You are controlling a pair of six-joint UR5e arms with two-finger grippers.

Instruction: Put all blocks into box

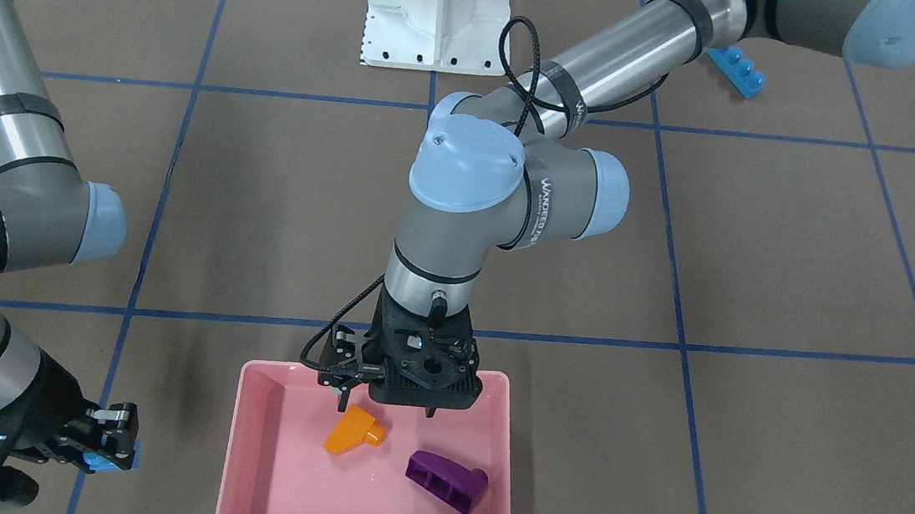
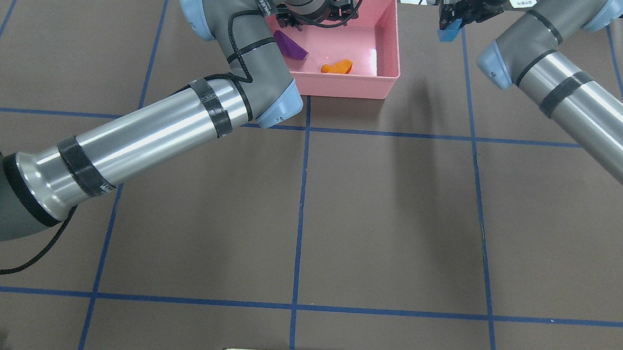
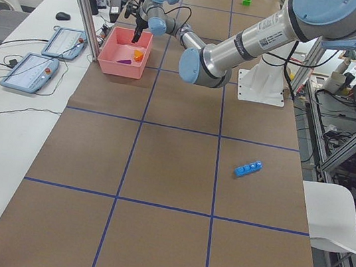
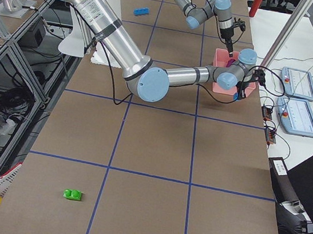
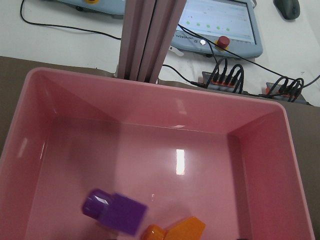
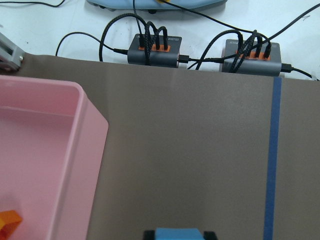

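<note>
The pink box [image 1: 238, 446] holds the orange sloped brick [image 1: 357, 432] and the purple wedge [image 1: 446, 481]; both also show in the overhead view, orange [image 2: 337, 66] and purple [image 2: 289, 46]. My left gripper [image 1: 386, 407] hangs open and empty above the orange brick, over the box's near end. My right gripper [image 1: 103, 450] is shut on the small blue cube [image 2: 449, 31], held above the table beside the box, outside its wall [image 6: 75, 150]. The long blue brick [image 3: 249, 169] and the green brick [image 4: 72, 194] lie on the table far from the box.
The white metal base [image 1: 439, 12] stands at the robot's edge of the table. Cable hubs [image 6: 155, 50] and control tablets [image 5: 220, 25] lie beyond the table edge behind the box. An aluminium post [image 5: 150, 40] rises just behind the box.
</note>
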